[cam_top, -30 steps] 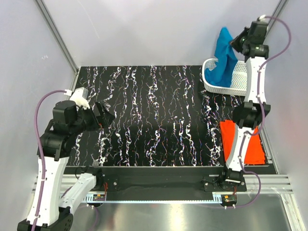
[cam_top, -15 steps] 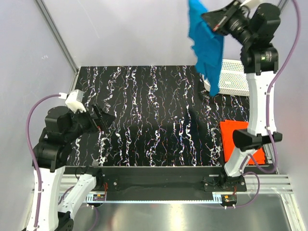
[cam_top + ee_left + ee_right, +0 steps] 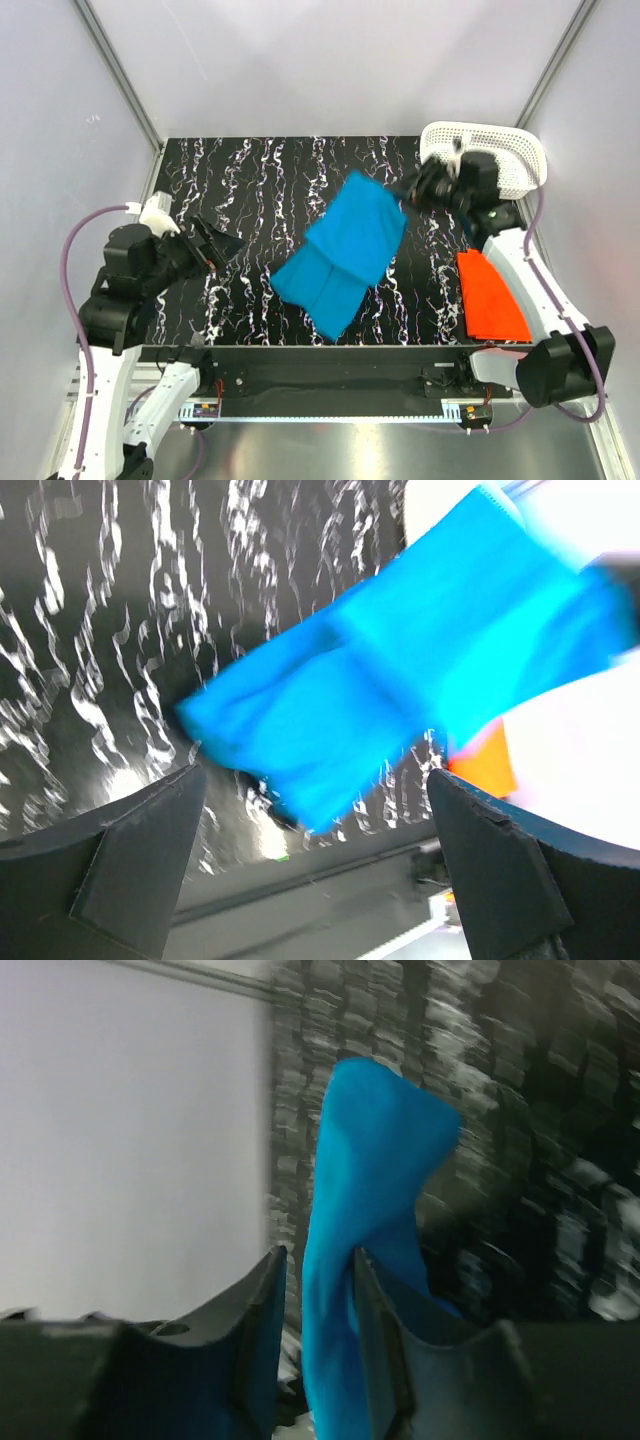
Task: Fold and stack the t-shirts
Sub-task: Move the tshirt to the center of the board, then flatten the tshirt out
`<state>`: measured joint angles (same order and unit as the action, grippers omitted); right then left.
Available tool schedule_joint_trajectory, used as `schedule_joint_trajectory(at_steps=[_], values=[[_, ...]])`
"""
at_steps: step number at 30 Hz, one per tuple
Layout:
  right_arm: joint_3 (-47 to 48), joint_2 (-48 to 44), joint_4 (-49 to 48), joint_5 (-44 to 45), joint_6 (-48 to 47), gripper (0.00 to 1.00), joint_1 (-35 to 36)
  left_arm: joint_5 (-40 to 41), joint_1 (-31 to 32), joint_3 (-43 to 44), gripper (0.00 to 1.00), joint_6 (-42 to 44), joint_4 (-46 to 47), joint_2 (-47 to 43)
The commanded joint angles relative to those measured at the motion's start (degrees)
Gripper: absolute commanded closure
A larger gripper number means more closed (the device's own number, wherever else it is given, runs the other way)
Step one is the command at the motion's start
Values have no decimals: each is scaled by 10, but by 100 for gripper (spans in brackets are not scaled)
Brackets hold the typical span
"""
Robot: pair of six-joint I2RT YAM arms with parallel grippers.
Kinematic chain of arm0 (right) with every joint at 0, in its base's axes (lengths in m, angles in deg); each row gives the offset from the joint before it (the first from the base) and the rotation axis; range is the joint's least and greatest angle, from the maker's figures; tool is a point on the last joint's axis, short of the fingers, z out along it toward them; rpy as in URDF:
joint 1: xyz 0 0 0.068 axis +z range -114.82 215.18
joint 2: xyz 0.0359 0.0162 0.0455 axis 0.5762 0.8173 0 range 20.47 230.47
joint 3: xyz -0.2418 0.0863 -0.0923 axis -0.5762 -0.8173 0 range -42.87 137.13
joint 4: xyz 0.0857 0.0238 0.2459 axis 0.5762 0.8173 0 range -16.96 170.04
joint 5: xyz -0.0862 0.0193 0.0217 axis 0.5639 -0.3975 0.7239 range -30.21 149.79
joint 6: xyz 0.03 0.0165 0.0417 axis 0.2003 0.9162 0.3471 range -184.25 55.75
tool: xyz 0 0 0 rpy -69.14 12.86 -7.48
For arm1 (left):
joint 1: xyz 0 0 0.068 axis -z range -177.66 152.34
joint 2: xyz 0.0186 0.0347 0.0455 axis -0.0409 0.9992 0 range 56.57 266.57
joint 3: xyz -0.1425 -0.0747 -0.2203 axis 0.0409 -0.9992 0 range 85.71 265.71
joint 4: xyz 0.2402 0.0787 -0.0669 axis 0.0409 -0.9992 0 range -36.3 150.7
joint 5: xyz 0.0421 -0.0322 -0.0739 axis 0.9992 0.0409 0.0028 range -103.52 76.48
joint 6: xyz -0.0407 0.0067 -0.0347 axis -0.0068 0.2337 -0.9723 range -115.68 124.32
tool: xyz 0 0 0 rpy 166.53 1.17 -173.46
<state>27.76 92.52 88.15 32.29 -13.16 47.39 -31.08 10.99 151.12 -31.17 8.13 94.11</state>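
right end effector has the blue t-shirt between narrow jaws, grip unclear; left end effector gapes empty. spread it flat on the table first.

1. Blue t-shirt: soft cloth, matt, creased.
2. Orange-red t-shirt: cloth, matt, smooth-lying.
3. Basket: white perforated plastic, slight sheen.
4. Table: black top with white marbled veining, smooth, faintly glossy.
5. Left gripper: fingers matt black, hard plastic look.
6. Left arm: smooth white plastic shell.
7. Frame rail: pale metal, satin finish.
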Motion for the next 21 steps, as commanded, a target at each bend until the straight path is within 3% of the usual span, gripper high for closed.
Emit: schedule_joint_trajectory(at_steps=[1,2,6,9,13,21], values=[[-133,-9,57,56,-43,58,-26,-23,-1,-53,1,-85,46,3],[-172,-5,76,62,-63,52,-31,-35,0,-69,1,-92,67,5],[-203,5,154,91,-142,46,-32,-113,1,-167,16,-130,135,31],[-188,7,191,112,-194,42,-33,-130,32,-239,17,-164,193,65],[-182,26,194,65,-224,43,-16,-54,120,-262,18,-160,223,133],[-116,115,168,116,-223,44,158,16,142,-283,34,-117,269,255]])
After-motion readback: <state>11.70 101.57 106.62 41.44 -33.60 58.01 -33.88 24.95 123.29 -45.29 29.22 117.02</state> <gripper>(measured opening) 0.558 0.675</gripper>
